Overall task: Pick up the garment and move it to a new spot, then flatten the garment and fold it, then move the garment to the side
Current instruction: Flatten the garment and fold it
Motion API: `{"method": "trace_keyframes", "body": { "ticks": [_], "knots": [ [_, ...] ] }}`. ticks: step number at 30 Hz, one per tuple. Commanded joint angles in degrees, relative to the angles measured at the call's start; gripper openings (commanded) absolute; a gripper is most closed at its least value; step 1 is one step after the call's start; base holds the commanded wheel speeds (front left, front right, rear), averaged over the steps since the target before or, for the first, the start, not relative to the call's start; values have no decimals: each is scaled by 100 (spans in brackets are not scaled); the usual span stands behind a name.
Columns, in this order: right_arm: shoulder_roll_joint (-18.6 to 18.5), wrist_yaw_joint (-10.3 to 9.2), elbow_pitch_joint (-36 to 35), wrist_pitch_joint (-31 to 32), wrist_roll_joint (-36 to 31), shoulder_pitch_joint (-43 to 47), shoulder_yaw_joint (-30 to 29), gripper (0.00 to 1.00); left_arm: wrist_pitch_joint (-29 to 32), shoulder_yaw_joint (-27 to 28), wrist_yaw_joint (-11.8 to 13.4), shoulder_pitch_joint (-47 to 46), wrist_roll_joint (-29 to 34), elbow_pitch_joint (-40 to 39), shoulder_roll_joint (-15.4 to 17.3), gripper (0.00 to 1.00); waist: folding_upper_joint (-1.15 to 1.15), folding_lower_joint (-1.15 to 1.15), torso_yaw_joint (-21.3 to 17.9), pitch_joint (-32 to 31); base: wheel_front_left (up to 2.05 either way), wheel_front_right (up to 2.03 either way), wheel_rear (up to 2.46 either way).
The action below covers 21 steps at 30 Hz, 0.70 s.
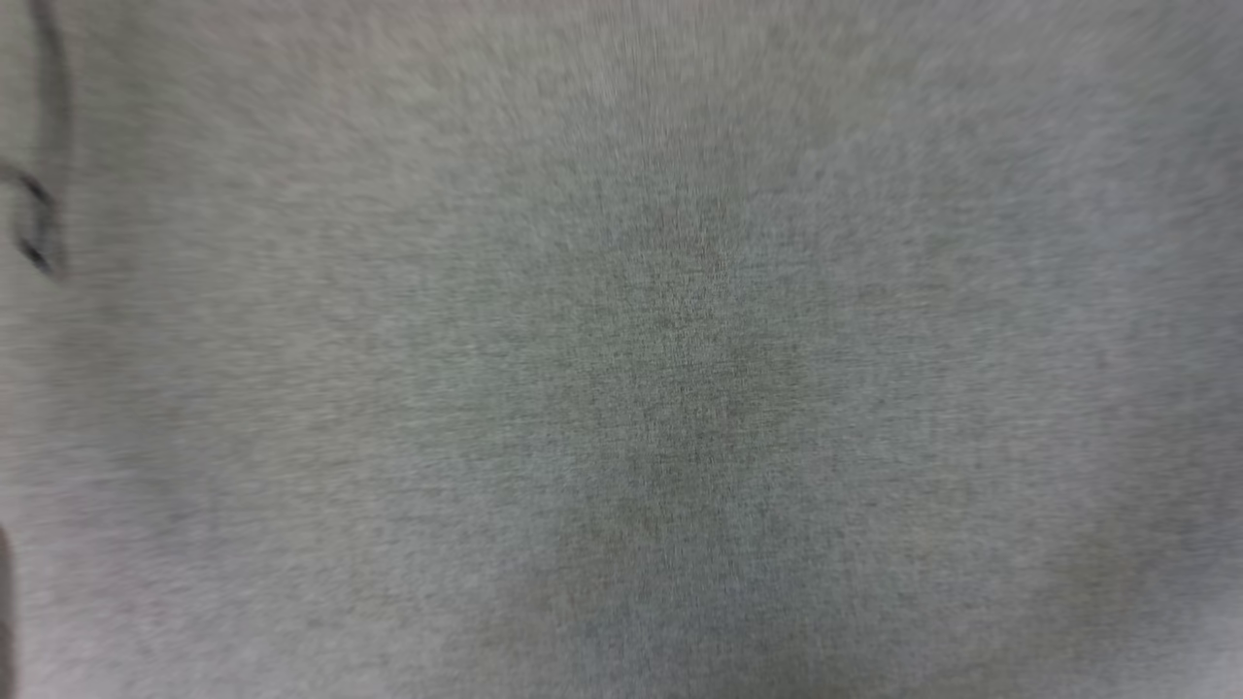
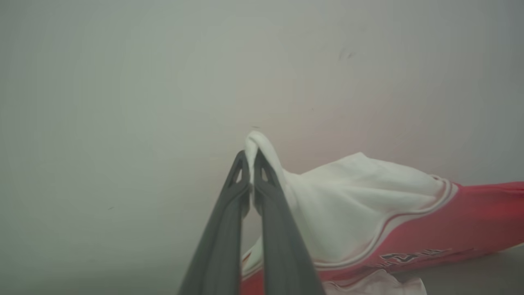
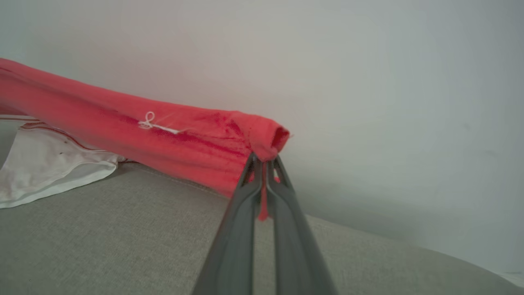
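Left wrist view: my L gripper (image 2: 251, 164) clenched on garment (image 2: 470, 221) white sleeve; R gripper (image 3: 264, 164) clenched on red edge. Long axis strung btwn both, above grey fabric surface (image 3: 102, 246).

Likely a room in a home, though there is little to go on. The surface is a soft cushion (image 3: 102, 246) covered in grey woven cloth, like a sofa seat or an upholstered bed, with a rounded edge. Close behind it stands a plain pale wall (image 3: 368, 73) with a few faint marks. A red and white shirt (image 3: 123, 123) is held up above the cushion, like household laundry.
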Motion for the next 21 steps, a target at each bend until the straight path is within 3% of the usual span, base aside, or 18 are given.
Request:
{"method": "trace_keyframes", "body": {
  "ticks": [1, 5, 11, 21],
  "knots": [
    [-96, -6, -41, -70, 59, 255, 30, 0, -78, 40, -36, 265, -62, -8, 2, 0, 0, 0, 111, -501, 0, 0, 0],
    [-279, -7, -281, -203, 292, 1457, 151, 0, -194, 80, -124, 1609, -409, -124, -149, 0, 0, 0, 184, -1231, 0, 0, 0],
    [-426, -8, -749, -259, 582, 3371, 31, 0, -327, 251, 0, 3703, -783, -463, -224, 0, 0, 0, 167, -2129, 0, 0, 0],
    [-481, -10, -1764, 126, 555, 5995, -796, 0, -37, 561, 765, 6712, -1165, -1767, -283, 0, 0, 0, 91, -3018, 0, 0, 0]
  ]
}}
